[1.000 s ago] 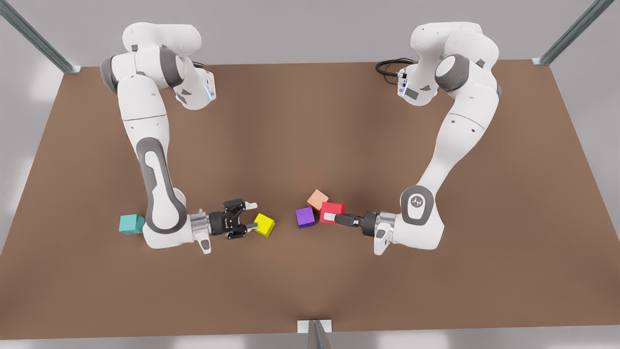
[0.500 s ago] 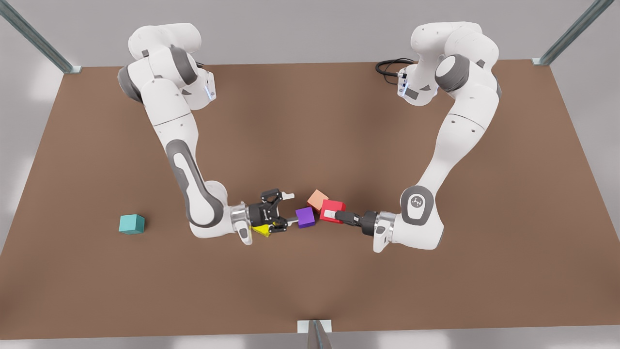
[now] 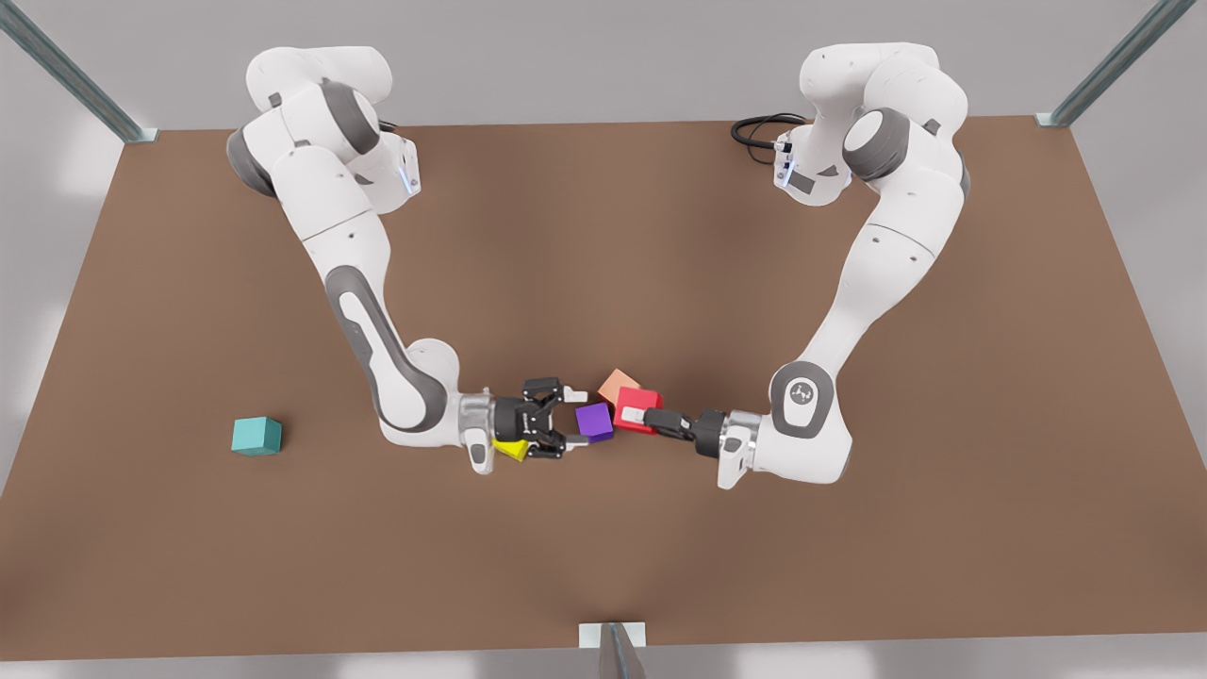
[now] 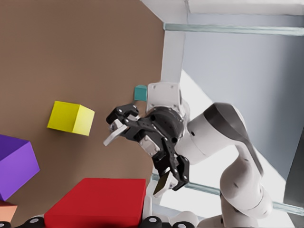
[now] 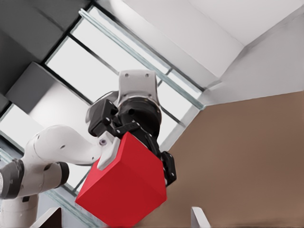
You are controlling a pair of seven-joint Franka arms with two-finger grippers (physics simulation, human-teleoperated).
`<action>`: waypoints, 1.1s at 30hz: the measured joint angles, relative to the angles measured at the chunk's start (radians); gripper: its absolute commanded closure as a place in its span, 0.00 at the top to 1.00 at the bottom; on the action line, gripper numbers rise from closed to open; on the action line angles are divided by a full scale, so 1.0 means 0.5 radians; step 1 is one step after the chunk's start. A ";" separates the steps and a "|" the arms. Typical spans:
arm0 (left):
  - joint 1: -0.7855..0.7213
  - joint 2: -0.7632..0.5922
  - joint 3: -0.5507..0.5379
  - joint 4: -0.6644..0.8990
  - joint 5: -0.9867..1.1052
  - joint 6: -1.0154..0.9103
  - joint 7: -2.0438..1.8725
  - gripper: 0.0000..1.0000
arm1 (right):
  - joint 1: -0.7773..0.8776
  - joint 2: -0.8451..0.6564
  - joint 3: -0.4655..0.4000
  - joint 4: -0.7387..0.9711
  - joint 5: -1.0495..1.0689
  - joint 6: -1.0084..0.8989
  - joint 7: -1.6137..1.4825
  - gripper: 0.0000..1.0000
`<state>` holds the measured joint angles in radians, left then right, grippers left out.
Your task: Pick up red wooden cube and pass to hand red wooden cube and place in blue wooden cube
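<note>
Red wooden cube [image 3: 630,401] is clamped in the left pincer [image 3: 641,416], seemingly clear of the brown bench [image 3: 849,566] and held out sideways. Its free faces are turned toward the right pincer [image 3: 570,416], whose fingers stand apart just short of it, ready to take it. The blue wooden cube [image 3: 256,435] lies well behind the right pincer, which is likely why the cube goes to that arm. The purple cube [image 3: 594,422] lies below the two pincers, out of the way as the fingers close.
</note>
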<state>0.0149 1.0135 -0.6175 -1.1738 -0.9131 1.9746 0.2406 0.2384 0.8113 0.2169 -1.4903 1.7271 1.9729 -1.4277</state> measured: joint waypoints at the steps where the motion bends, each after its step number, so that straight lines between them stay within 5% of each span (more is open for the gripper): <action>1: -0.002 0.007 0.000 0.000 -0.018 0.019 0.004 0.64 | -0.003 -0.005 0.001 -0.006 -0.003 -0.008 0.053 1.00; 33: -0.082 0.014 0.000 0.002 -0.118 0.224 0.039 0.64 | 0.048 0.027 0.001 0.064 -0.010 -0.023 -1.131 1.00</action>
<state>-0.0259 1.0202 -0.6175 -1.1727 -0.9723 2.0868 0.2600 0.2623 0.8248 0.2175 -1.4581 1.7221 1.9614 -1.9933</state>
